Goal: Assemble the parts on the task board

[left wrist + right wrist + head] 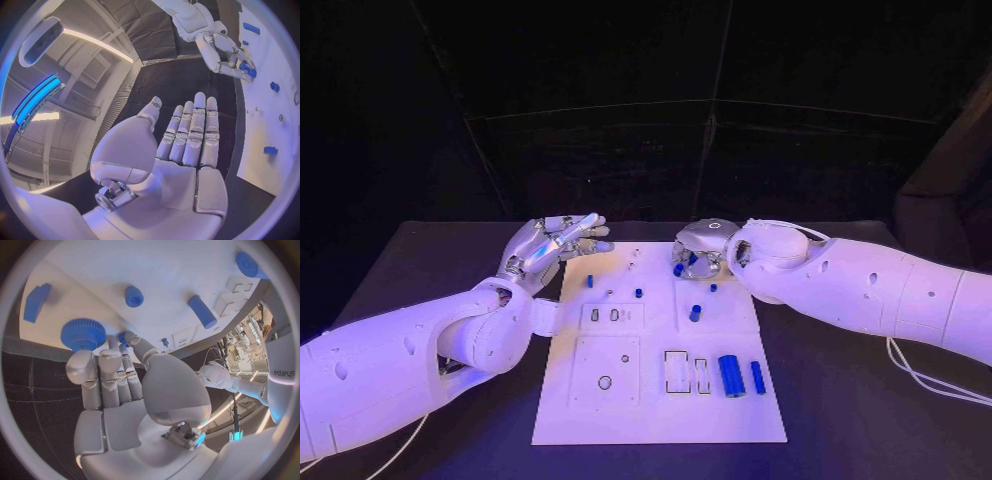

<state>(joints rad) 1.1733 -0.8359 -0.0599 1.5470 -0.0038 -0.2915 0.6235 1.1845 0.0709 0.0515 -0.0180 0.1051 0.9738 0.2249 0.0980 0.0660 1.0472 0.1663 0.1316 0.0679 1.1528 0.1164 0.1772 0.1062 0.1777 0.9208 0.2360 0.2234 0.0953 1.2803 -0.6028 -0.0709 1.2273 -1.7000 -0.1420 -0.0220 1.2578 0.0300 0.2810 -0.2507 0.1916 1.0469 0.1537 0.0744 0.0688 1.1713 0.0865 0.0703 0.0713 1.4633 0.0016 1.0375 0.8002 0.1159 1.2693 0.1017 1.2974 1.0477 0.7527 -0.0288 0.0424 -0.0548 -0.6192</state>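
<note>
Head view takes in the whole white task board (661,400) on the black table (430,260), with both arms reaching in over its far end. From up there the right hand (704,250) is a rounded silver lump bent over the board's far edge, and you cannot see what its fingertips are doing; only a bit of blue shows beneath it. Right wrist view settles that: the fingers (103,375) lie close together, tips down against a blue toothed gear (83,333), with the thumb coming in beside them toward a small blue piece (125,337) just next to the gear. Whether the hand truly pinches either one I cannot tell. Beyond the fingertips stand a blue peg (134,296), a blue cylinder (202,311) and a blue block (36,302), all apart from the hand.

Left wrist view shows the left hand (181,145) flat and holding nothing, fingers straight and side by side, thumb held away, hovering over bare table just beside the board's edge. The same view catches the right hand across the board, touching a blue part. In the head view the left hand (557,245) sits at the board's far corner, touching no part. Near the robot's end of the board lie a large blue cylinder (731,375) and a thin blue rod (757,377), well away from both hands.
</note>
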